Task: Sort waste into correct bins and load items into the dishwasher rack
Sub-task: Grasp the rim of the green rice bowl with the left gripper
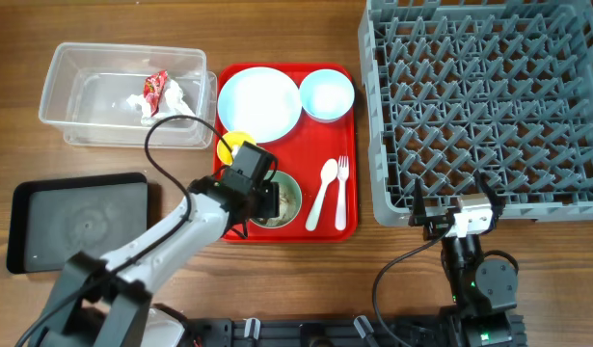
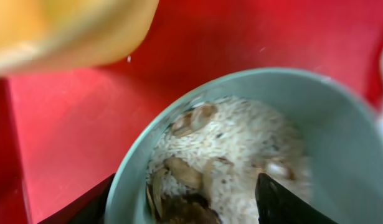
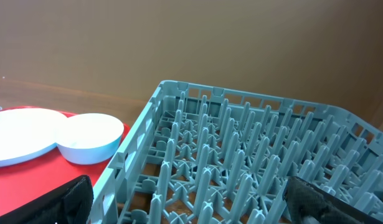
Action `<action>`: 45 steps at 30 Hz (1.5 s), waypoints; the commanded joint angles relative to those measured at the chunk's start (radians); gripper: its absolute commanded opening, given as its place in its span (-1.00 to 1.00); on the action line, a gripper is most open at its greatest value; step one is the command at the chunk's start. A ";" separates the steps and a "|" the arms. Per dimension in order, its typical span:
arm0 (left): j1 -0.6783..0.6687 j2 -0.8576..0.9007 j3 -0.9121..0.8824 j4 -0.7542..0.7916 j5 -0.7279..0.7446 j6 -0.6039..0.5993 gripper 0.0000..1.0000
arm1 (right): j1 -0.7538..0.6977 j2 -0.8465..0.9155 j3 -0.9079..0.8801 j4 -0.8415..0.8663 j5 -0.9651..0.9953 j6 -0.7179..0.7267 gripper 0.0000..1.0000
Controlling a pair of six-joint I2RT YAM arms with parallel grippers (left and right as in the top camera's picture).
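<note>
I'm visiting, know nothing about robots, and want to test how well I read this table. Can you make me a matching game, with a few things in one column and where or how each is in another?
Things
1. small red crinkled snack wrapper
2. pale green bowl
3. white plastic fork
4. pale blue round plate

Places or states
A. lying parallel to the white plastic spoon
B. inside the clear rectangular plastic tub
C. holding beige-white food scraps
D. next to the small pale blue bowl

Pairs: 1-B, 2-C, 3-A, 4-D
</note>
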 commanded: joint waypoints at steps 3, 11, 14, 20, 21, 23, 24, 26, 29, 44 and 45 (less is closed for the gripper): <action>0.006 -0.089 0.002 0.000 -0.023 0.002 0.29 | 0.004 -0.008 -0.002 0.005 -0.013 -0.012 1.00; 0.006 -0.084 0.001 -0.034 -0.044 0.006 0.08 | 0.004 -0.008 -0.002 0.005 -0.013 -0.011 0.99; 0.006 -0.075 0.000 -0.045 -0.048 0.006 0.04 | 0.004 -0.008 -0.002 0.005 -0.013 -0.012 1.00; 0.006 -0.021 -0.001 -0.045 -0.057 0.006 -0.22 | 0.004 -0.008 -0.002 0.005 -0.013 -0.011 1.00; 0.006 -0.012 -0.001 -0.045 -0.060 0.007 -0.28 | 0.004 -0.008 -0.002 0.005 -0.013 -0.011 1.00; 0.006 0.000 -0.001 -0.041 -0.063 0.009 -0.35 | 0.004 -0.008 -0.002 0.005 -0.013 -0.011 1.00; 0.006 0.002 -0.001 -0.040 -0.063 0.009 -0.38 | 0.004 -0.008 -0.002 0.005 -0.013 -0.012 1.00; 0.006 0.002 -0.001 -0.034 -0.064 0.009 -0.45 | 0.004 -0.008 -0.002 0.005 -0.013 -0.012 0.99; 0.006 0.004 -0.001 -0.028 -0.064 0.008 -0.64 | 0.004 -0.008 -0.002 0.005 -0.013 -0.012 1.00; 0.007 -0.028 0.000 -0.033 -0.051 -0.022 -0.92 | 0.004 -0.008 -0.002 0.005 -0.013 -0.012 1.00; 0.010 -0.044 0.000 -0.034 -0.050 -0.029 -0.92 | 0.004 -0.008 -0.002 0.005 -0.013 -0.011 1.00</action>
